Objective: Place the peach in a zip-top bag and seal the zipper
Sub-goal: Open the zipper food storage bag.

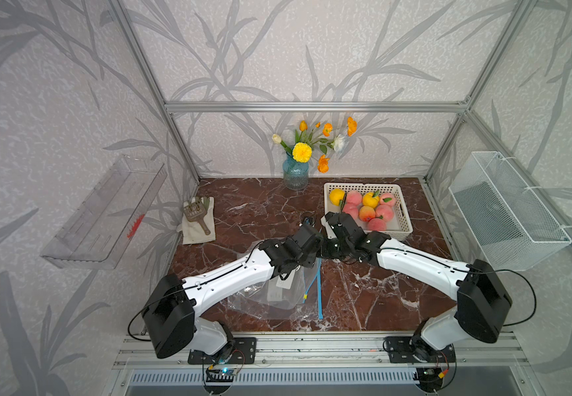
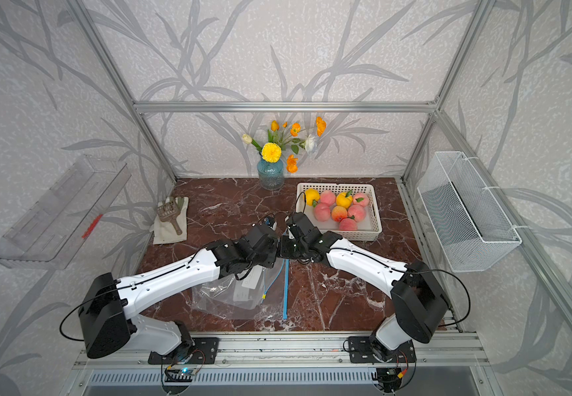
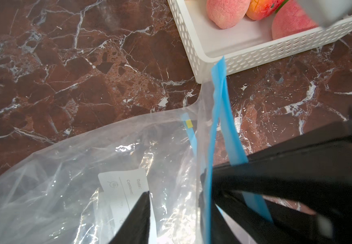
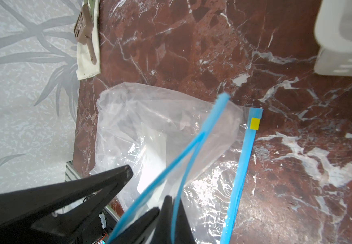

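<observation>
My right gripper pinches the zip-top bag's raised blue zipper lip, my left gripper parted beside it, peaches lying in the white basket.

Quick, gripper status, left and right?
Left gripper: open, jaws apart over the zip-top bag, nothing clamped.
Right gripper: shut on the zip-top bag's blue zipper strip.
</observation>
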Robot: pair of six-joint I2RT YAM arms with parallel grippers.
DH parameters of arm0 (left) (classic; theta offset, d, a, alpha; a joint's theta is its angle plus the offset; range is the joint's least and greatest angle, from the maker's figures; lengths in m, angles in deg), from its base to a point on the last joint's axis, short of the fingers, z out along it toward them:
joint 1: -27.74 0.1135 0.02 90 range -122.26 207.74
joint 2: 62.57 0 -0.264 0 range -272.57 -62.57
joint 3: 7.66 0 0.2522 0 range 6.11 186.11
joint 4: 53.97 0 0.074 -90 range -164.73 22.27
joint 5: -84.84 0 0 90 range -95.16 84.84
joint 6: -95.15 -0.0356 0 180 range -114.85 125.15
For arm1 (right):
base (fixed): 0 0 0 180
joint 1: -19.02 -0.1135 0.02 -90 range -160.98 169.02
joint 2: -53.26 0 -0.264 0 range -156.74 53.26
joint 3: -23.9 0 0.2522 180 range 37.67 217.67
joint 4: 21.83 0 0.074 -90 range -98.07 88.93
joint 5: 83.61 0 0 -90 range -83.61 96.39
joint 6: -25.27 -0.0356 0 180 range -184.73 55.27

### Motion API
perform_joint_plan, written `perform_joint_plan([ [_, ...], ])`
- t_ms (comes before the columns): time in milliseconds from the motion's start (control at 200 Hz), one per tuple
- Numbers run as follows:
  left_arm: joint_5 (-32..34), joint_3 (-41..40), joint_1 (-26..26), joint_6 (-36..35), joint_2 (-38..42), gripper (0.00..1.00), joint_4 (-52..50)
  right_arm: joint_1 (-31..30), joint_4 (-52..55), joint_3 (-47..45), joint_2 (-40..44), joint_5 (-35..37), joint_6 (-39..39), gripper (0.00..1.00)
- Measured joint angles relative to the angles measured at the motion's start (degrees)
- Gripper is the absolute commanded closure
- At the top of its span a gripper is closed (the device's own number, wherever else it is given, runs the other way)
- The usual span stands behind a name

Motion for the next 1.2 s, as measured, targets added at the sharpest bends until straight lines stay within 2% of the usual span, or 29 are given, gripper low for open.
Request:
perform_joint_plan([
  [75, 0.0, 0.5, 0.0, -0.2, -0.1, 0.73, -0.4, 0.0, -0.1, -0.6, 0.1, 0.0, 0.3, 0.98],
  [145, 0.0, 0.8, 0.2, -0.3, -0.1, 0.74, -0.6, 0.0, 0.1, -1.0, 0.5, 0.2, 0.5, 0.98],
  [525, -3.5, 0.5, 0.2, 2.6, 2.0, 0.70, -2.9, 0.0, 0.7, -1.6, 1.9, 3.7, -0.4, 0.98],
  [590, -4.7, 0.0, 0.2, 3.4, 2.7, 0.75, -3.2, 0.0, 0.7, -1.7, 1.9, 4.3, -0.9, 0.98],
  [765, -6.2, -1.3, 0.2, 4.9, 4.3, 1.00, -4.2, 0.0, 0.7, -1.8, 1.9, 4.6, -1.6, 0.98],
  [855, -6.1, -1.4, 0.2, 5.2, 4.5, 1.00, -4.3, 0.0, 0.7, -1.8, 1.9, 4.5, -1.5, 0.97],
  [950, -5.5, -1.4, 0.2, 5.6, 5.1, 1.00, -4.4, 0.0, 0.7, -2.4, 2.2, 4.6, -1.0, 0.93],
  [1040, -3.6, -1.4, 0.2, 6.0, 6.4, 1.00, -4.4, 0.0, 1.2, -3.4, 3.3, 5.1, 0.2, 0.81],
  [1200, 0.9, -1.3, 0.3, 7.1, 10.6, 1.00, -4.5, 0.0, 3.6, -4.5, 6.5, 7.2, 2.4, 0.67],
])
